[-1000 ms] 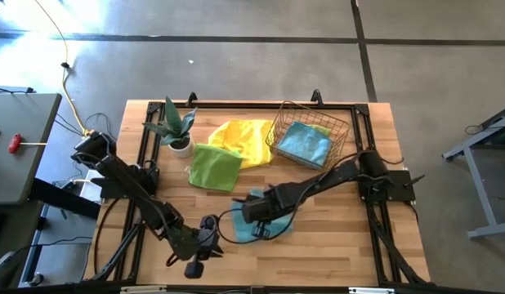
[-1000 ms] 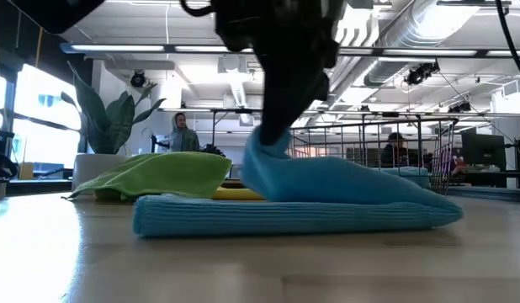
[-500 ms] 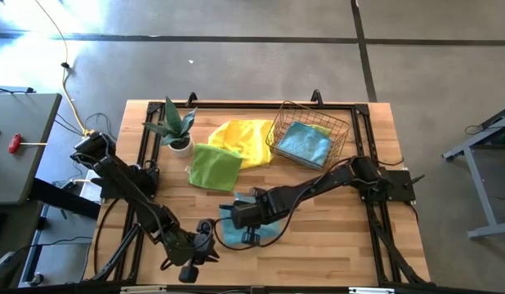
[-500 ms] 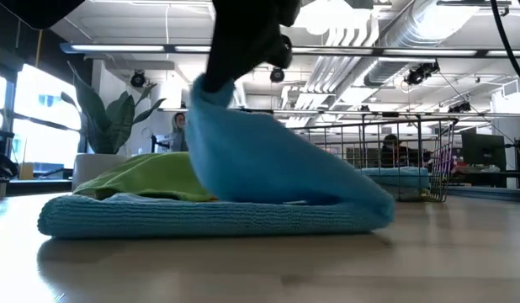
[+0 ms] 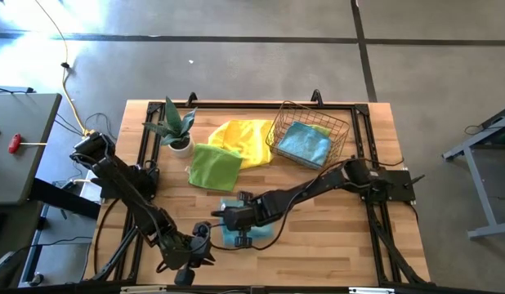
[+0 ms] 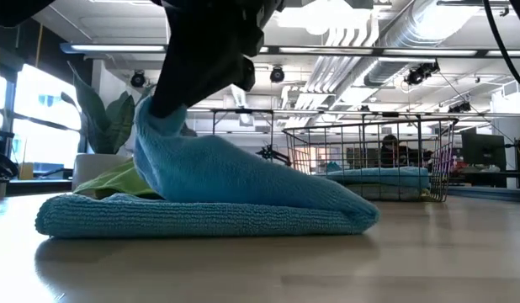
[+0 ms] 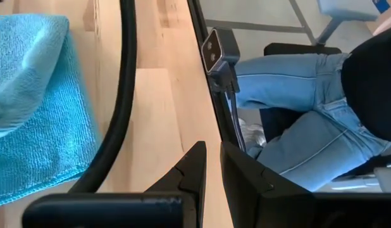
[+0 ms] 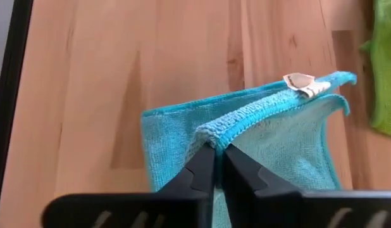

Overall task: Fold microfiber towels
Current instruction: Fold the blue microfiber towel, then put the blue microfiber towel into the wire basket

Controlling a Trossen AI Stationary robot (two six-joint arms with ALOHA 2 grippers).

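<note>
- Right wrist view: right gripper (image 8: 219,152) clenched on hem of teal towel (image 8: 271,145); top layer is lifted over lower layer, prob. to lay edge on edge for fold.
- Towel lies at table (image 5: 318,237) front, under gripper.
- Left gripper (image 7: 211,158) parked at front edge, nearly closed, nothing held.

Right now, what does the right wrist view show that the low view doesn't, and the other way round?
Only the right wrist view shows the right gripper shut on the teal towel at its hemmed edge, beside a small label. Only the low view shows the wire basket, the plant and the room behind. Both show the teal towel folded over itself and a lime green towel.
</note>
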